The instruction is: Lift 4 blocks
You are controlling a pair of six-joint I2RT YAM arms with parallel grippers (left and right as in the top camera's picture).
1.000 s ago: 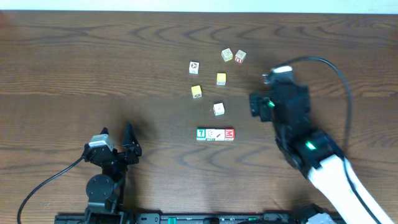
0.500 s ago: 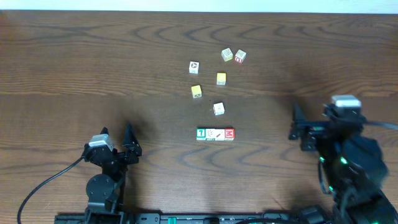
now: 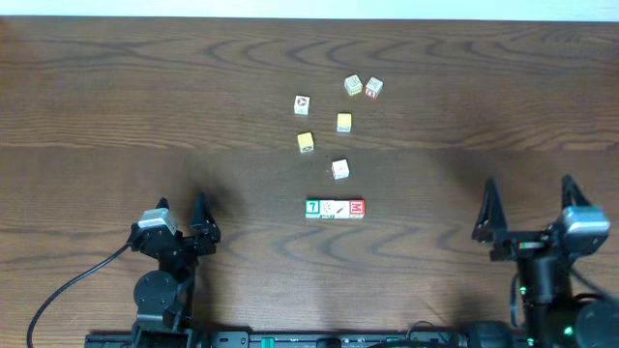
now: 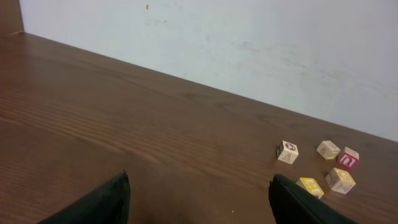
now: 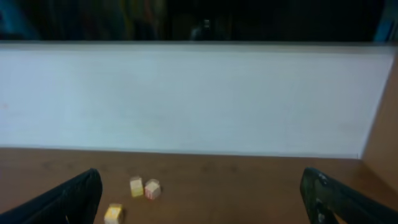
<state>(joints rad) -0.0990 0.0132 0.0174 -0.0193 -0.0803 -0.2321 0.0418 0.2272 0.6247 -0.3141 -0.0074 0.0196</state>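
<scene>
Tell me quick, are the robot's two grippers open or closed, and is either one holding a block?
Left gripper: open, holding nothing.
Right gripper: open, holding nothing.

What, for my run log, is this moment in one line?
blocks: four in a row on table, unlifted | left fingers: open, empty | right fingers: open, empty
</scene>
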